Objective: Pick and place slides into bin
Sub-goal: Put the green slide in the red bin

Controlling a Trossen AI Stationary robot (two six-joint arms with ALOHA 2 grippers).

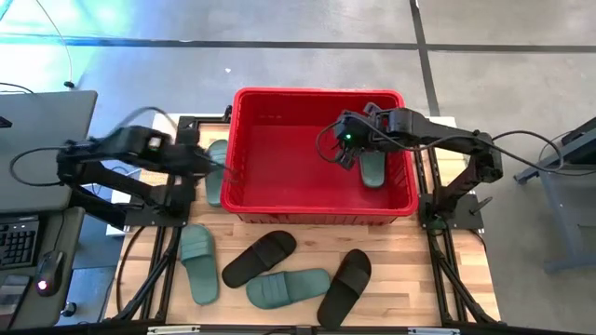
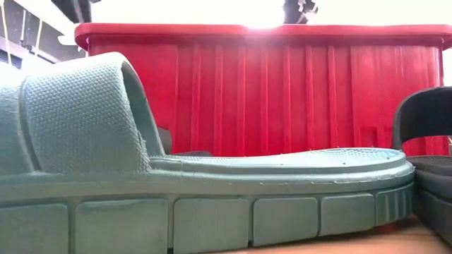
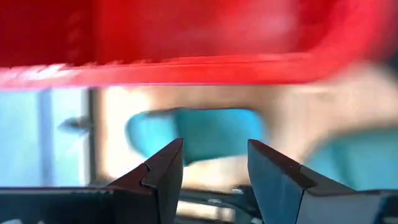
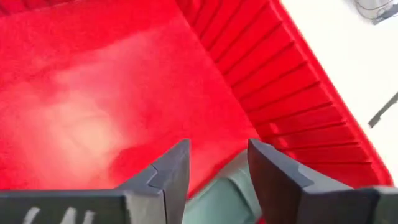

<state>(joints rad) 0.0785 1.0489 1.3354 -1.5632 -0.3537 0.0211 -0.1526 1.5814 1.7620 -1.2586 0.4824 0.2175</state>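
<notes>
The red bin (image 1: 279, 200) stands at the table's far middle. One sage green slide (image 1: 372, 168) lies on the bin's floor by its right wall. My right gripper (image 1: 346, 154) hovers open in the bin just left of it; the slide's end shows below the fingers in the right wrist view (image 4: 224, 194). My left gripper (image 1: 222, 167) is open outside the bin's left wall, over another green slide (image 1: 215, 181) that lies on the table and also shows in the left wrist view (image 3: 199, 134). Two green slides (image 1: 197, 262) (image 1: 289, 288) and two black slides (image 1: 259, 258) (image 1: 345, 287) lie on the near table.
The bin's left wall and rim (image 3: 186, 68) stand close by my left gripper. In the low view a green slide (image 2: 212, 190) fills the foreground, with a black one (image 2: 424, 134) at the right, before the bin's near wall (image 2: 282, 92). A keyboard (image 1: 17, 244) lies off the table's left.
</notes>
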